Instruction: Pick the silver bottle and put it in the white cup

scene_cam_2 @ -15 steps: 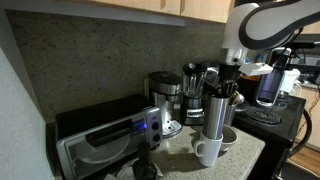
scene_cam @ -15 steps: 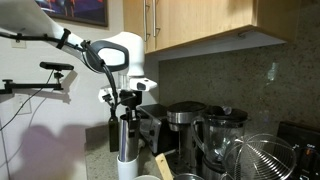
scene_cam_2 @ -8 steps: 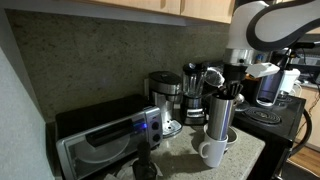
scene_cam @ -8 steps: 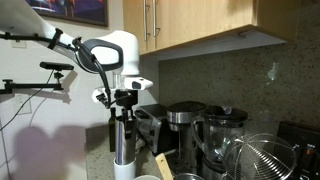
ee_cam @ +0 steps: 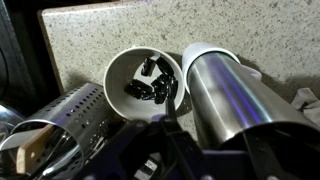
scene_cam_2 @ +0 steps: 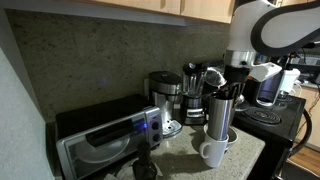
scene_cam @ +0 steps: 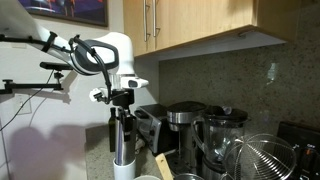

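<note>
Straddling the rim of the silver bottle (scene_cam: 122, 138), which stands in the white cup (scene_cam: 124, 170), the fingers (ee_cam: 172, 140) are spread, holding nothing.

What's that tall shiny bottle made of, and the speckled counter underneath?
The silver bottle looks like brushed metal, probably stainless steel: fine grain runs along its length, and the light smears into soft streaks. The counter looks like polished speckled stone, perhaps granite, with beige and dark flecks, though a patterned laminate could look the same.
</note>
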Controlling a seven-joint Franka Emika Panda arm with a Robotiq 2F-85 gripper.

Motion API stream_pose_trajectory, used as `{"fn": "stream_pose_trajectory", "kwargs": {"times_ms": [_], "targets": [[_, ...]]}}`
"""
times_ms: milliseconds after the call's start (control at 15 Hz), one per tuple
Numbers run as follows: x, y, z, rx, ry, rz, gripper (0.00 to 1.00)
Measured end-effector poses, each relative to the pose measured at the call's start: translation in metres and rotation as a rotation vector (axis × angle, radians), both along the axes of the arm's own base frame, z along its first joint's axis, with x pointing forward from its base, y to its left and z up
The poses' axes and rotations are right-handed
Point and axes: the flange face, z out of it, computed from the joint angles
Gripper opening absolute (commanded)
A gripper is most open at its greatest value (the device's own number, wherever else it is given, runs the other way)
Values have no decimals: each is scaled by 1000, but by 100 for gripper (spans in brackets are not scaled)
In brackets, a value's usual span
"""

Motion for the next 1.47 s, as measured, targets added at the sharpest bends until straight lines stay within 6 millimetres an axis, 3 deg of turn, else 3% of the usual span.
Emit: {"fn": "stream_pose_trajectory", "kwargs": {"times_ms": [200,267,600,1200,1467], "targets": [[-4,0,0,-5,-2,2,99],[-5,0,1,-5,-5,2,100],[-13,-2,14,-7,-37,-2,100],[-35,-11,73,-5,-181,-21,100],[-34,-11,98,10,-233,-27,100]]}}
